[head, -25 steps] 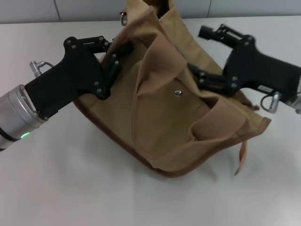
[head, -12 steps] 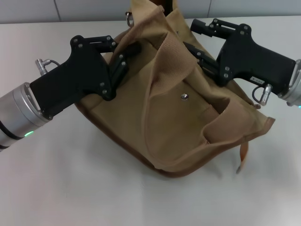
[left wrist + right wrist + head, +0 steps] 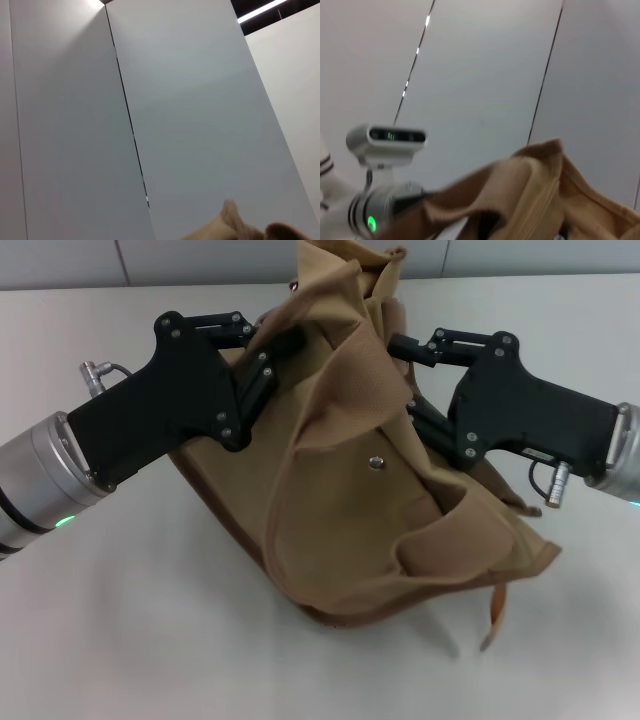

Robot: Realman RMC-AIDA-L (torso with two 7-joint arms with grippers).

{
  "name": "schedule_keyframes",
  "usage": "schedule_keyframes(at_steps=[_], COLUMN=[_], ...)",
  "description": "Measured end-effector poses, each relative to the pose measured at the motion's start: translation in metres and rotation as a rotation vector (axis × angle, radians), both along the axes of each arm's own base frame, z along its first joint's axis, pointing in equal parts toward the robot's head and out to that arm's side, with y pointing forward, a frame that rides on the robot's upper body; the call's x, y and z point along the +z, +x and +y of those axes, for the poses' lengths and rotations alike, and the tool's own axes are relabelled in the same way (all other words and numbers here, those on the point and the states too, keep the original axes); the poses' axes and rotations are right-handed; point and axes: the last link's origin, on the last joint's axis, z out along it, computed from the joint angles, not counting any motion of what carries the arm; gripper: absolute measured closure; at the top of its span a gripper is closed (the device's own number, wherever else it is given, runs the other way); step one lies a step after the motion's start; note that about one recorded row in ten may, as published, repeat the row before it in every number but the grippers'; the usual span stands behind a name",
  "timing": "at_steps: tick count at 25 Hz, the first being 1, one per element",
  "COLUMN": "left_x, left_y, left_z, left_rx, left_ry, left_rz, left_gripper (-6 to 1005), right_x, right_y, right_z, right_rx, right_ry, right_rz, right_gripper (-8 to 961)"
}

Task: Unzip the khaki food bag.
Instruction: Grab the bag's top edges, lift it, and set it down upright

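Khaki food bag (image 3: 350, 510) sits mid-table (image 3: 130, 640), tilted and crumpled, top bunched up toward 12 o'clock, darker brown base trim along the edge from 9 to 6 o'clock. Metal snap (image 3: 376, 463) on the front pocket faces the head camera. One wide webbing handle (image 3: 345, 380) drapes down the front; a thin strap end (image 3: 493, 615) dangles off at 5 o'clock of the bag.

Left gripper (image 3: 275, 348) comes in from 9 o'clock, fingers pressed into the bag's upper left side; fabric hides the tips, can't tell if they're apart or together. Right gripper (image 3: 405, 380) comes in from 3 o'clock, fingers reaching into the folds at the bag's upper right, upper tip in plain view, part open.

Left wrist view: mostly grey wall panels, only a sliver of tan fabric (image 3: 235, 227) at the edge. Right wrist view: bunched bag top (image 3: 530, 190) close up, with a seam running along it and the left arm's wrist (image 3: 385, 142) beyond.
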Motion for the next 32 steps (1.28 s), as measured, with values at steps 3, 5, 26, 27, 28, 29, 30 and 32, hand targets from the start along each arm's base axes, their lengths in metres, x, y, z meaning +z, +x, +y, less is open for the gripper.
schedule_keyframes(at_steps=[3,5,26,27,28,29,30,32], left_x=[0.0,0.0,-0.001,-0.001,-0.001,-0.001,-0.001,0.0], left_y=[0.0,0.0,0.006,0.006,0.007,0.007,0.007,0.008], left_z=[0.0,0.0,0.002,0.001,0.001,0.001,0.001,0.001], left_rx=[0.0,0.0,-0.027,-0.029,-0.03,-0.033,-0.034,-0.036], left_ry=[0.0,0.0,-0.014,-0.014,-0.014,-0.014,-0.014,-0.013], left_rz=[0.0,0.0,-0.003,-0.004,-0.006,-0.008,-0.009,-0.011], left_gripper=[939,939,939,939,939,939,939,939], right_x=[0.011,0.017,-0.002,-0.003,-0.003,-0.004,-0.004,-0.004], right_y=[0.005,0.009,-0.003,-0.003,-0.003,-0.003,-0.004,-0.004], right_z=[-0.011,-0.017,0.005,0.007,0.007,0.008,0.009,0.011], right_rx=[0.007,0.013,0.027,0.019,0.019,0.016,0.015,0.009], right_ry=[0.03,0.061,0.053,0.056,0.056,0.058,0.059,0.061], right_rz=[0.066,0.088,-0.033,-0.04,-0.04,-0.045,-0.047,-0.053], right_gripper=[577,578,608,616,624,632,640,657])
